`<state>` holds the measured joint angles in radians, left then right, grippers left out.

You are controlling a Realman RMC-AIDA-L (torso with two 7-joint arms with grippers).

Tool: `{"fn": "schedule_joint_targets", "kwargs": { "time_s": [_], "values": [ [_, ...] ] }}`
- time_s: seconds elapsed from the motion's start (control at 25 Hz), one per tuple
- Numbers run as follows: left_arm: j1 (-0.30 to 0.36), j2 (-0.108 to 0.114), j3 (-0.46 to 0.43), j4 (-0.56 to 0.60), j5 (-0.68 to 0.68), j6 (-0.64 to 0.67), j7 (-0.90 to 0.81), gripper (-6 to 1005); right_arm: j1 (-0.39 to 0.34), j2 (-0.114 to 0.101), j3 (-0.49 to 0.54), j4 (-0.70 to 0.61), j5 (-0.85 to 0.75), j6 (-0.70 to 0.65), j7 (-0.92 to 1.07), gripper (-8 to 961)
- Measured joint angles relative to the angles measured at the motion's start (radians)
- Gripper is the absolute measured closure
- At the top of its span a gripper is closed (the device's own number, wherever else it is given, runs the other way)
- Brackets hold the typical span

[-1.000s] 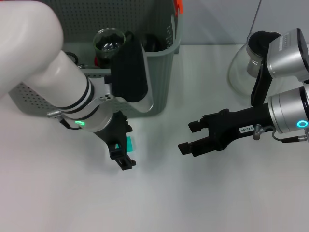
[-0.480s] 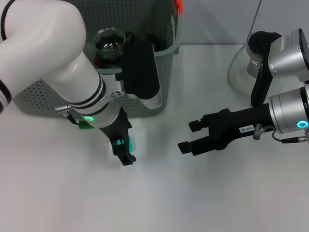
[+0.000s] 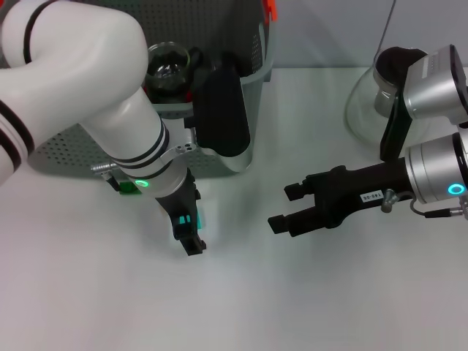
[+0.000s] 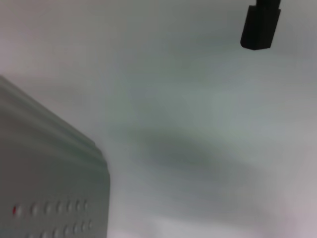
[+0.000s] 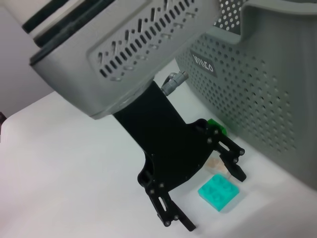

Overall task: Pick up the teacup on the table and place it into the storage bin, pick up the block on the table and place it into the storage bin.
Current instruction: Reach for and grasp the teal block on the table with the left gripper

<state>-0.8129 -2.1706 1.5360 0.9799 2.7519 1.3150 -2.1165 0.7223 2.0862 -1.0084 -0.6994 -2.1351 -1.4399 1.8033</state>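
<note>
A small teal block [image 3: 186,220] [image 5: 219,192] lies on the white table just in front of the storage bin [image 3: 257,88] [image 5: 257,94]. My left gripper [image 3: 189,232] [image 5: 216,201] is down at the table and open, with one finger on each side of the block. Inside the bin, near its front wall, a clear glass teacup [image 3: 165,64] shows behind my left arm. Out to the right, my right gripper [image 3: 282,208] hovers open and empty, pointing at the block.
A glass teapot [image 3: 365,102] stands at the back right. A small green piece [image 3: 130,188] [image 5: 216,126] lies by the bin's front wall, under my left wrist. An orange clip [image 3: 271,9] sits on the bin's rim.
My left gripper has barely moved, its fingers still to either side of the teal block. The right arm has not moved.
</note>
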Motion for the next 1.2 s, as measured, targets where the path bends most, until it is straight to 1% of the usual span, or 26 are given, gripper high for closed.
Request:
{"fn": "schedule_joint_targets", "kwargs": {
  "time_s": [0.28, 0.64, 0.84, 1.04, 1.2],
  "values": [
    [-0.004, 0.000, 0.002, -0.002, 0.000, 0.001, 0.000, 79, -0.001, 0.000, 0.000, 0.000, 0.000, -0.004, 0.004, 73],
    [-0.026, 0.001, 0.003, -0.004, 0.002, 0.017, -0.015, 128, -0.001, 0.000, 0.000, 0.000, 0.001, -0.001, 0.000, 73],
    [-0.048, -0.001, 0.007, -0.023, 0.035, 0.020, -0.024, 156, -0.001, 0.003, 0.002, 0.000, 0.002, 0.001, -0.003, 73],
    [-0.051, -0.001, 0.010, -0.025, 0.045, 0.017, -0.027, 183, -0.002, 0.005, 0.002, 0.001, 0.001, 0.004, -0.004, 72],
    [-0.052, -0.002, 0.034, -0.032, 0.048, 0.014, -0.027, 205, -0.003, 0.006, 0.002, 0.001, 0.001, 0.004, -0.005, 72]
  ]
}}
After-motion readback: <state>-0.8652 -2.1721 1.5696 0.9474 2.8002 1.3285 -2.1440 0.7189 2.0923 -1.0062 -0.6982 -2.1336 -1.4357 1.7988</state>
